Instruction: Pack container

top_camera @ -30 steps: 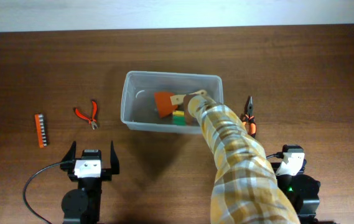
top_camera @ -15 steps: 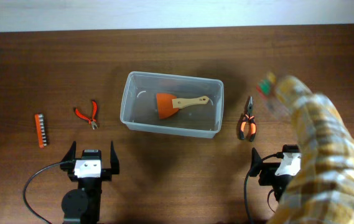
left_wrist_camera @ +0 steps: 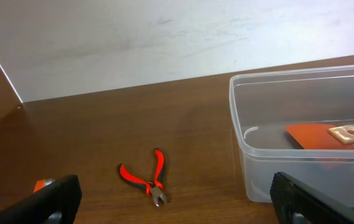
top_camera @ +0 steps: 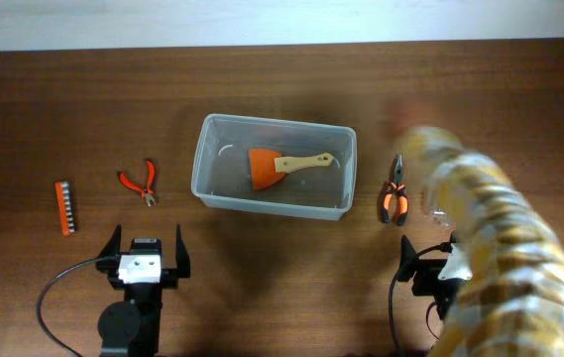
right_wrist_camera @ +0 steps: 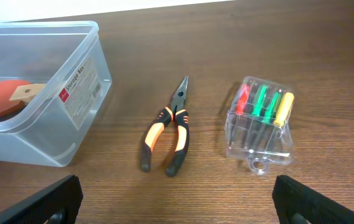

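Observation:
The container, a large clear plastic bin, stands at the table's middle with an orange scraper with a wooden handle lying in it. It also shows in the left wrist view and the right wrist view. My left gripper is open and empty near the front edge, well short of the bin; the left wrist view shows it open too. My right gripper is open and empty, and in the overhead view a person's plaid-sleeved arm partly covers it.
Orange-and-black pliers lie right of the bin, with a small clear case of coloured screwdrivers beside them. Red cutters and an orange bit holder lie left of the bin. The cutters show in the left wrist view.
The person's hand took the screwdriver case out of the bin, carried it right and left it on the table beside the pliers. Both grippers stayed still.

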